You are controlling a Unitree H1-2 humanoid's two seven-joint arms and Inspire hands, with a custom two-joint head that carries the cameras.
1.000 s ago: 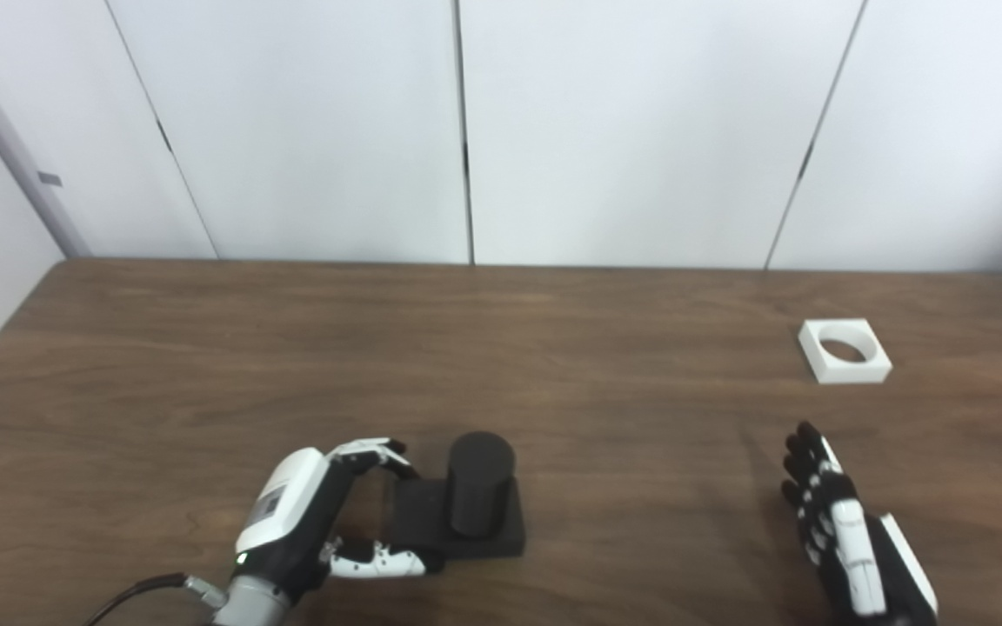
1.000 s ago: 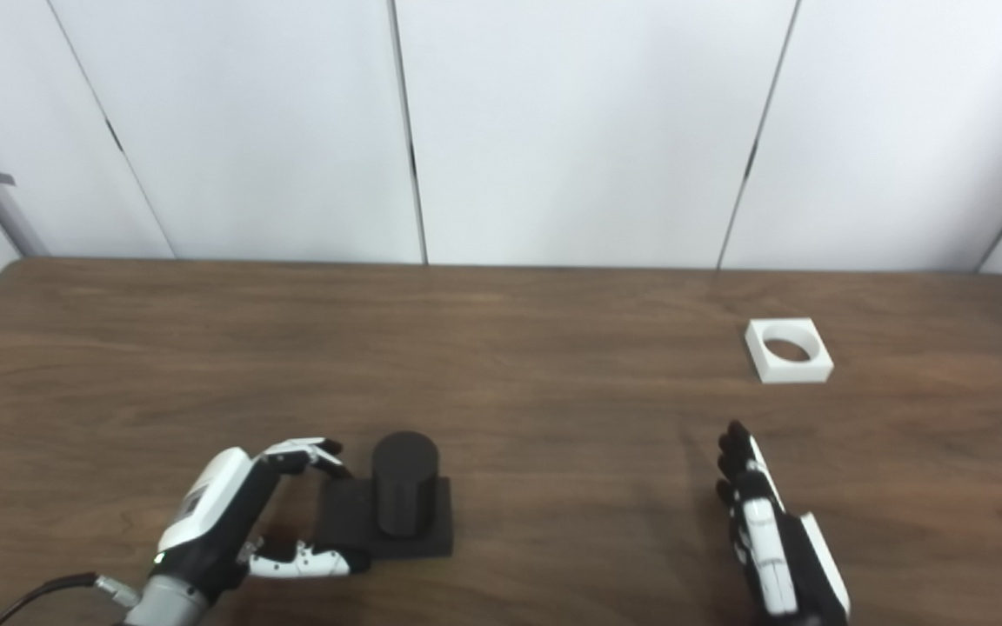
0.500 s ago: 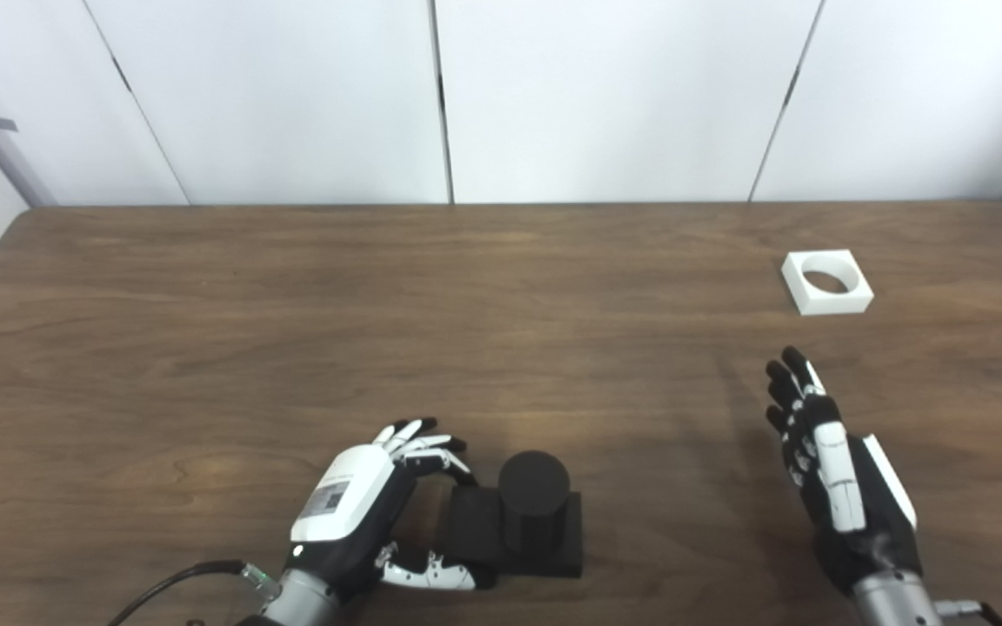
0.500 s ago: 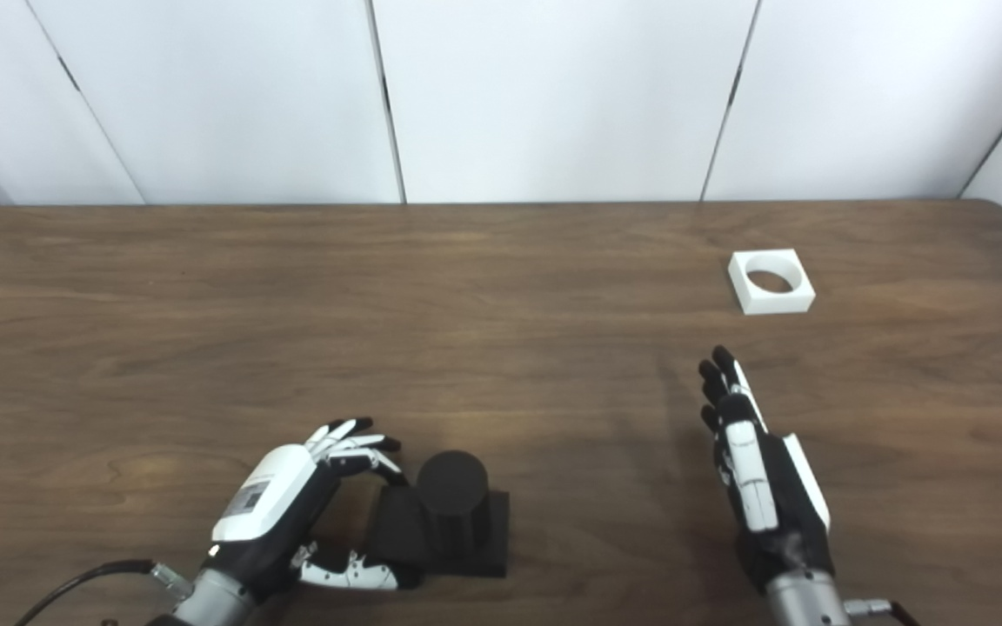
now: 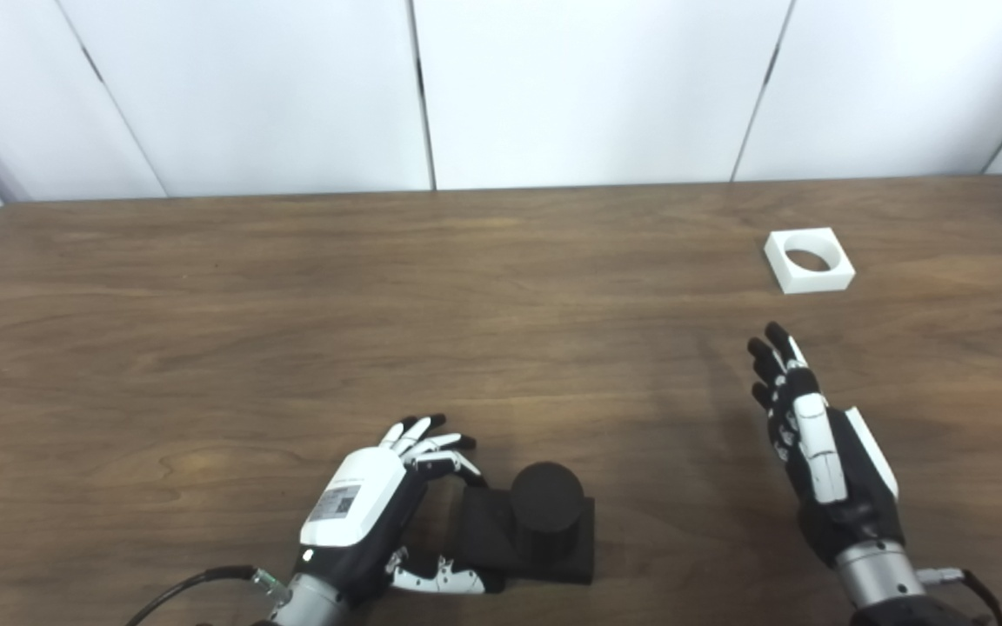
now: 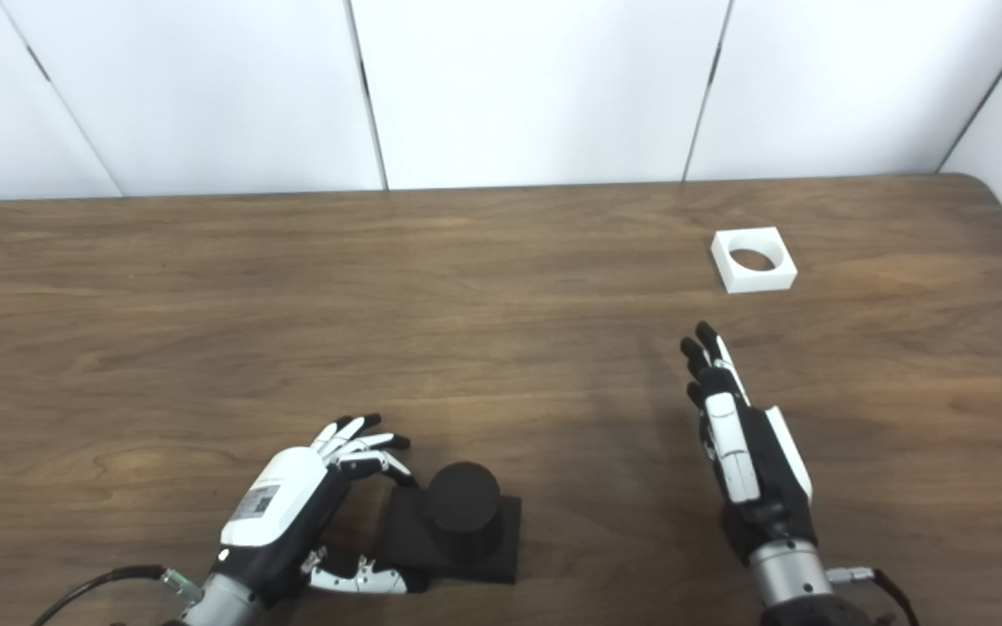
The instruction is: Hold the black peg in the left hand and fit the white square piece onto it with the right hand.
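1. On the wooden table (image 5: 292, 287), near its front edge and left of centre, stands the black peg (image 5: 546, 504), an upright round post on a flat square black base (image 5: 575, 556). The base rests flat on the table.
2. Left hand (image 5: 362, 513): positioned just to the left of the peg's base, palm turned toward it. Its fingers (image 5: 431, 439) are spread and curved over the base's far left corner; its thumb (image 5: 440, 578) lies along the table by the near left corner. Whether fingers or thumb actually touch the base cannot be determined from either view. The post itself is not gripped.
3. Right hand (image 5: 823, 443): raised over the table's right half, fingers extended, held close together and pointing away from the robot. It holds nothing.
4. White square piece (image 5: 809, 260): lies flat on the table at far right, round hole facing up. It sits beyond the right hand's fingertips and well apart from them, with bare table between.
5. Peg and white piece are well apart, on opposite sides of the table.
6. Behind the table's far edge stands a white panelled wall (image 5: 588, 87) with dark vertical seams.
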